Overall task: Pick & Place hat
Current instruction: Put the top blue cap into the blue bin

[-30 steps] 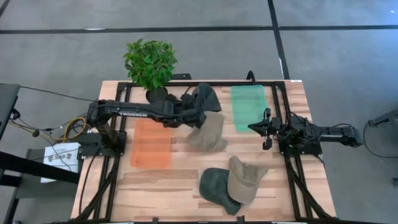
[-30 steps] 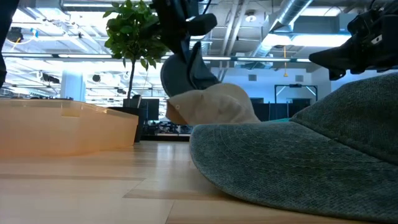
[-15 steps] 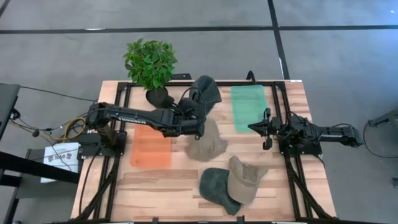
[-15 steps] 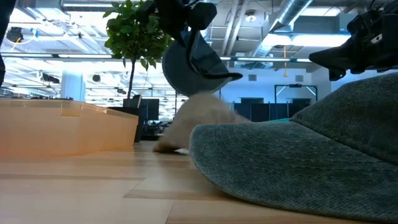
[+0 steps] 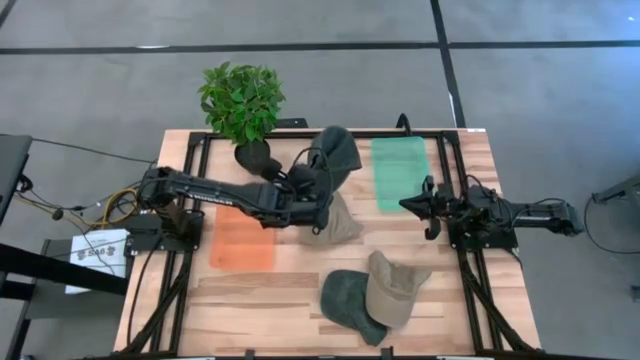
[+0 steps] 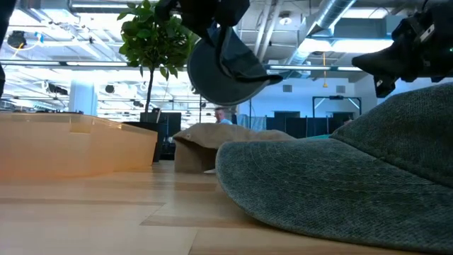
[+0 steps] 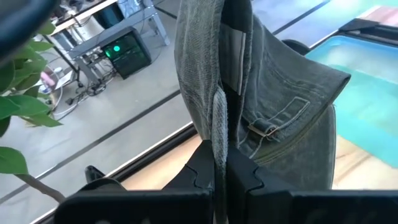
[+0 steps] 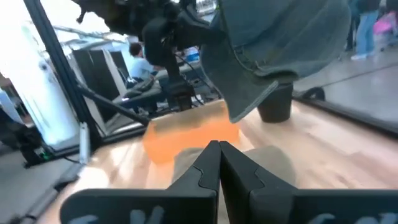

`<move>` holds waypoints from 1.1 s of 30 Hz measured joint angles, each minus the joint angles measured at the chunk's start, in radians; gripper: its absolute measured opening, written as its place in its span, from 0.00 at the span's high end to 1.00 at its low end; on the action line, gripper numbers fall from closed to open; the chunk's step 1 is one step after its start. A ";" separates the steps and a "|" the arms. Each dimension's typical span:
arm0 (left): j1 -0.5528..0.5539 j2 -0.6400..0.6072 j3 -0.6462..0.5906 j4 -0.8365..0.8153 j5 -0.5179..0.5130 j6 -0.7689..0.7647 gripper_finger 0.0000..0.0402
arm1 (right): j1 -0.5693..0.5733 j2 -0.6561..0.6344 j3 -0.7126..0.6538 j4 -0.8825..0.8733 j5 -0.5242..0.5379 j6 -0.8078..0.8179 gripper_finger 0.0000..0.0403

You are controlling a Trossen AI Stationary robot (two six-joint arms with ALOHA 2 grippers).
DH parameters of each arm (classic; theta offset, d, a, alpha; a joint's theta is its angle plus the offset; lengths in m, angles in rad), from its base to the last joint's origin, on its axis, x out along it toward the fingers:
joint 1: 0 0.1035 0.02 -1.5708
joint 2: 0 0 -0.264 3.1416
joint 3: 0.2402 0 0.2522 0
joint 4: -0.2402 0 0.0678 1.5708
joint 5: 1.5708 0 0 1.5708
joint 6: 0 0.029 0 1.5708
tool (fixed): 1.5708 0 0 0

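My left gripper is over the table's middle, shut on a dark green cap that it carries in the air. The cap's buckle strap faces the left wrist camera, and the low view shows the cap well above the wood. Under it a tan cap lies flat on the table. My right gripper hovers shut near the right side, beside a green mat. An orange mat lies to the left. My left gripper pinches a folded edge of the dark green cap's crown, close to the buckle strap, between its two fingers. The fingers come roughly level from the table's left. The cap is lifted clear and stands out past the fingertips.
A potted plant stands at the far edge, left of the held cap. Two more caps, dark green and tan, lie together at the near edge and fill the low view's foreground. Bare wood shows near left.
My left gripper has risen and moved a little toward the table's right, lifting the dark green cap higher. The tan cap, which was propped up against the dark one, has dropped away and now lies flat on the table.
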 joint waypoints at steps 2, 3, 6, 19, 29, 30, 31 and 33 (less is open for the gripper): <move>-0.012 0.000 0.000 0.003 0.000 0.000 1.00 | 0.000 0.021 0.009 -0.007 0.000 0.047 1.00; -0.018 0.000 0.000 0.003 0.000 0.000 1.00 | 0.000 0.036 0.016 -0.008 0.000 0.063 1.00; -0.035 0.000 0.000 0.003 -0.001 0.000 1.00 | 0.000 0.103 0.051 -0.003 0.005 0.068 1.00; -0.058 -0.002 -0.046 -0.024 0.006 -0.047 1.00 | 0.024 0.572 0.326 0.004 0.029 0.004 1.00; -0.079 -0.002 -0.153 0.058 0.103 -0.064 1.00 | 0.061 0.756 0.467 0.003 0.064 -0.026 1.00; -0.079 -0.002 -0.169 0.083 0.113 -0.064 1.00 | 0.063 0.765 0.472 -0.001 0.073 -0.026 1.00; -0.078 -0.002 -0.184 0.108 0.125 -0.064 1.00 | 0.066 0.772 0.477 -0.002 0.078 -0.026 1.00; -0.078 -0.006 -0.211 0.146 0.153 -0.055 1.00 | 0.066 0.783 0.485 0.002 0.080 -0.026 1.00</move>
